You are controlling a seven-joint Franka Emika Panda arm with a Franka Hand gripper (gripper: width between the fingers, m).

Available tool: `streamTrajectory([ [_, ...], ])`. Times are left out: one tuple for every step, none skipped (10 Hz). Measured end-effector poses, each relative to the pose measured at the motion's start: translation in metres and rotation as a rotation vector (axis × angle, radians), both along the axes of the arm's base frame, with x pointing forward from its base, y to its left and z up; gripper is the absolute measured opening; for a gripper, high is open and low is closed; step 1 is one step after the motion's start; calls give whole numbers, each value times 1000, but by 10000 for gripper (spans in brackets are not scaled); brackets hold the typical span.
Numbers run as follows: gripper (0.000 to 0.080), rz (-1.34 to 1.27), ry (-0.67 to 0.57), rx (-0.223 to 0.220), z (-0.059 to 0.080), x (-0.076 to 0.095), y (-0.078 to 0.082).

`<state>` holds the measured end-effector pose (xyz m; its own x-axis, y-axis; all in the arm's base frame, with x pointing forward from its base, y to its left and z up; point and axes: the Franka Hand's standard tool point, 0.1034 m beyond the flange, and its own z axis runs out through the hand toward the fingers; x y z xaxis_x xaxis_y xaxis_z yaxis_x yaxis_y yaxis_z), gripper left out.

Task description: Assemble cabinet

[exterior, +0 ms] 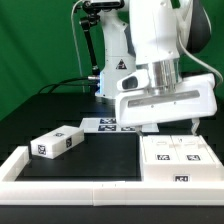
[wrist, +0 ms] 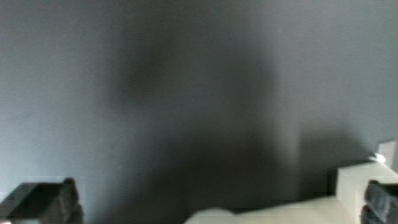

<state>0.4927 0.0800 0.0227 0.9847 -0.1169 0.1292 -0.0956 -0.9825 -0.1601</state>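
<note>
While the black counter (exterior: 100, 155) carries the cabinet's box body (exterior: 175, 158) at the exterior view's right and a tagged block (exterior: 55, 143) well apart at its left, the pincer (exterior: 171, 128) hangs spread and empty just behind the body. An off-centre descent could shove it. The body's inside is hidden.

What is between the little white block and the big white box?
Nothing. In the exterior view, only bare black table lies between the little white block and the big white box. The marker board sits farther back.
</note>
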Motion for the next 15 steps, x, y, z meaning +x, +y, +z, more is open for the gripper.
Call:
streamTrajectory([
  [797, 4, -4, 3, -5, 4, 0],
  [797, 9, -6, 4, -8, 7, 0],
  [797, 10, -5, 6, -11, 10, 1],
  [797, 18, -10, 7, -14, 13, 0],
  [797, 30, -22, 6, -16, 18, -2],
  [797, 33, -29, 5, -16, 19, -2],
  [797, 36, -34, 4, -16, 20, -2],
  [797, 39, -41, 3, -16, 21, -3],
  [687, 47, -42, 1, -17, 21, -3],
  [552, 52, -43, 0, -17, 21, -3],
  [366, 59, -44, -1, -17, 21, -3],
  [366, 67, -46, -3, -17, 21, -4],
  [192, 69, -44, -3, -17, 20, -4],
  [192, 76, -45, -5, -17, 20, -5],
  [45, 89, -47, -8, -17, 20, -7],
])
